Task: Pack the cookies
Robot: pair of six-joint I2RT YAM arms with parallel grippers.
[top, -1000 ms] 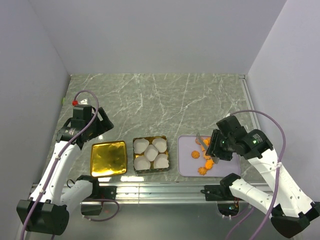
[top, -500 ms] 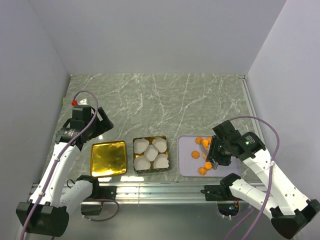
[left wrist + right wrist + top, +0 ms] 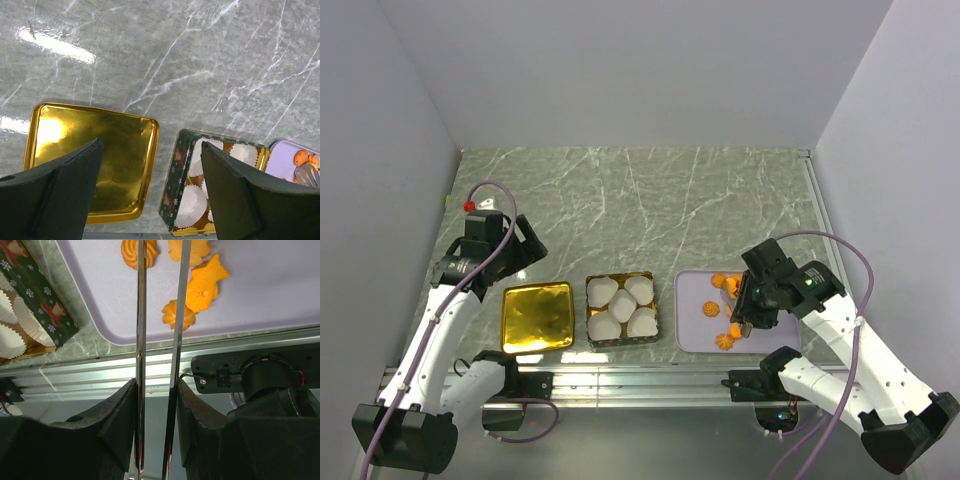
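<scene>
Cookies (image 3: pixel 204 286) below tongs (image 3: pixel 141 315) in R claw (image 3: pixel 156 405); arm (image 3: pixel 850 335) bent down.

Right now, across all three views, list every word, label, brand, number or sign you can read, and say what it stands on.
None: no readable text shows in any view.
The tin has a green wall with only pictures, snowflakes and small figures, no words.
The gold lid, the lilac tray, the cookies and the tongs carry no visible marks.
</scene>
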